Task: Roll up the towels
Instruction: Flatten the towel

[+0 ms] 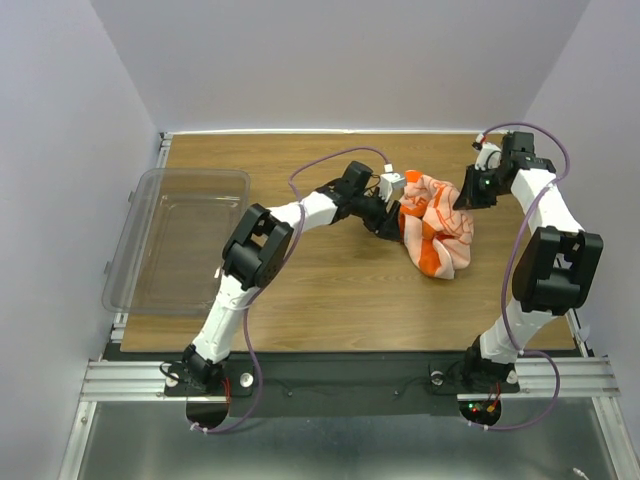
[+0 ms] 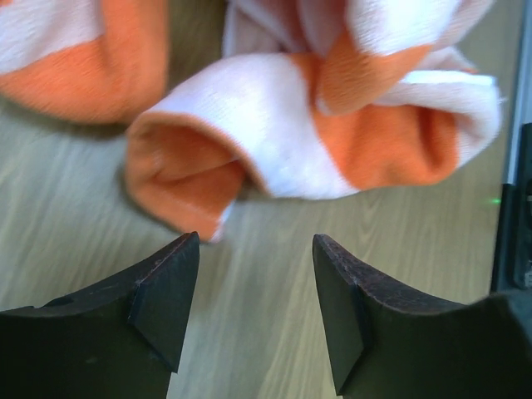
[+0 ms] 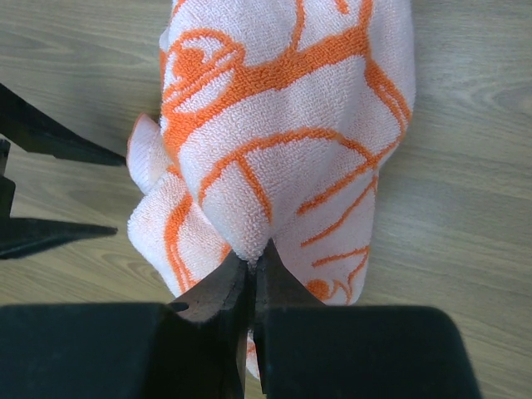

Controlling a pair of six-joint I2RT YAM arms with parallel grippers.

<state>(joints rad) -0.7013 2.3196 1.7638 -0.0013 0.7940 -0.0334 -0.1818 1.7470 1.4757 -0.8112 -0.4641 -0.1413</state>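
Observation:
The orange and white towel (image 1: 437,228) lies bunched in a heap at the middle right of the wooden table. My right gripper (image 1: 466,195) is shut on a fold of its white, orange-lined panel (image 3: 283,125), the cloth hanging from the pinched tips (image 3: 253,258). My left gripper (image 1: 398,205) stands open at the heap's left side. In the left wrist view its two fingers (image 2: 170,291) frame bare wood, with a loose orange-backed fold (image 2: 249,150) lying just beyond the tips, untouched.
A clear plastic tub (image 1: 180,240) stands at the table's left edge. Grey walls close in at the left, back and right. Bare wood (image 1: 340,300) spreads in front of the towel, toward the arm bases.

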